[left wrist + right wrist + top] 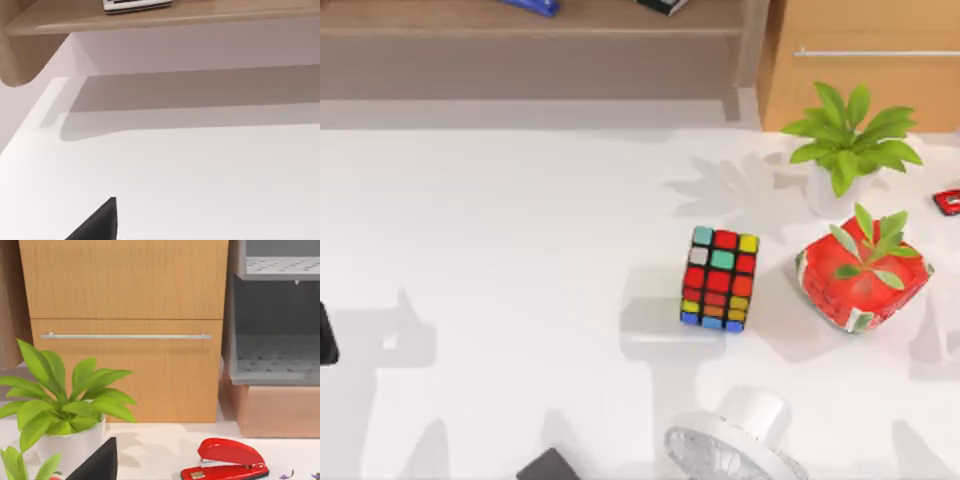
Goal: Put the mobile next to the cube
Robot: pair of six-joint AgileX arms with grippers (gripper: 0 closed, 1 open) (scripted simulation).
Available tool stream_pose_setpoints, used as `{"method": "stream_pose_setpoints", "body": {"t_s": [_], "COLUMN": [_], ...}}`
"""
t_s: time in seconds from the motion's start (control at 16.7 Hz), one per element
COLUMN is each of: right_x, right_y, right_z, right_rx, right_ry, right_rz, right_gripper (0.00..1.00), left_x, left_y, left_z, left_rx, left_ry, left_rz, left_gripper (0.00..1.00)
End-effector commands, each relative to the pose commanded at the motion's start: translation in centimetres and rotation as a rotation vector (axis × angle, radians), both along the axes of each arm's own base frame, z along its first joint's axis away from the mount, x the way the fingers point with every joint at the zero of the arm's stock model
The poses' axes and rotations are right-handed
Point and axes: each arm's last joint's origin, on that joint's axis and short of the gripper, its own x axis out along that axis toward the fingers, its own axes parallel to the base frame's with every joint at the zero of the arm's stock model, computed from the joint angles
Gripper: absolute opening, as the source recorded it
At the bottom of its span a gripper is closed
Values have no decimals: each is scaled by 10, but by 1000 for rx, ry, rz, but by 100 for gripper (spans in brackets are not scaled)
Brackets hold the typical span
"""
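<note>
Table (500, 250) white, bare across the left half. Dark shape (326, 335) at far left edge, cut by the frame; cannot tell what it is. Dark grey block (548, 466) at front edge, left of centre. Wooden shelf (520, 20) along the back, with a blue item (532, 5) and a dark item (662, 5) on it.

Cube (720, 279) right of centre, resting on the table, apart from everything; mostly red stickers plus teal, yellow, orange, blue, grey. White fan (735, 445) in front of cube, at front edge. Red planter (865, 278) just right of cube, small gap between, tilted, green leaves on top. White pot with plant (850, 140) behind planter, near the wooden cabinet (860, 60). Red stapler (948, 200) at far right edge.

Left gripper (100, 225): dark tip in left wrist view, above bare table, facing the shelf; white flat item (137, 4) on that shelf. Grip state: cannot tell.

Right gripper (100, 462): dark tip in right wrist view, close to the white pot, stapler on the table beyond, cabinet drawer with metal handle (125, 336) behind, grey rack (275, 355) beside the cabinet. Grip state: cannot tell.
</note>
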Motion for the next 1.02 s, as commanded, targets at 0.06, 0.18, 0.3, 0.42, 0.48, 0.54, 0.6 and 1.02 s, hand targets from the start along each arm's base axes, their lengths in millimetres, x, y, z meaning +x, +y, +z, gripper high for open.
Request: {"method": "stream_pose_setpoints", "body": {"t_s": [0.06, 0.18, 0.3, 0.42, 0.48, 0.54, 0.6, 1.02], "right_x": [0, 0, 0, 0, 0, 0, 0, 0], "right_y": [0, 0, 0, 0, 0, 0, 0, 0], "right_z": [0, 0, 0, 0, 0, 0, 0, 0], "right_rx": [0, 0, 0, 0, 0, 0, 0, 0], "right_ry": [0, 0, 0, 0, 0, 0, 0, 0], "right_rz": [0, 0, 0, 0, 0, 0, 0, 0], "right_gripper": [100, 100, 100, 100, 100, 100, 100, 100], "left_x": [4, 17, 36, 59, 72, 85, 97, 157], "left_y": [3, 10, 21, 36, 44, 53, 63, 129], "left_z": [6, 19, 28, 33, 33, 31, 27, -24], "left_rx": [21, 62, 95, 115, 119, 119, 115, 22], "left_ry": [63, 210, 379, 559, 650, 740, 828, 1280], "left_rz": [15, 41, 59, 64, 62, 55, 46, -68], "left_gripper": [100, 100, 100, 100, 100, 100, 100, 100]}}
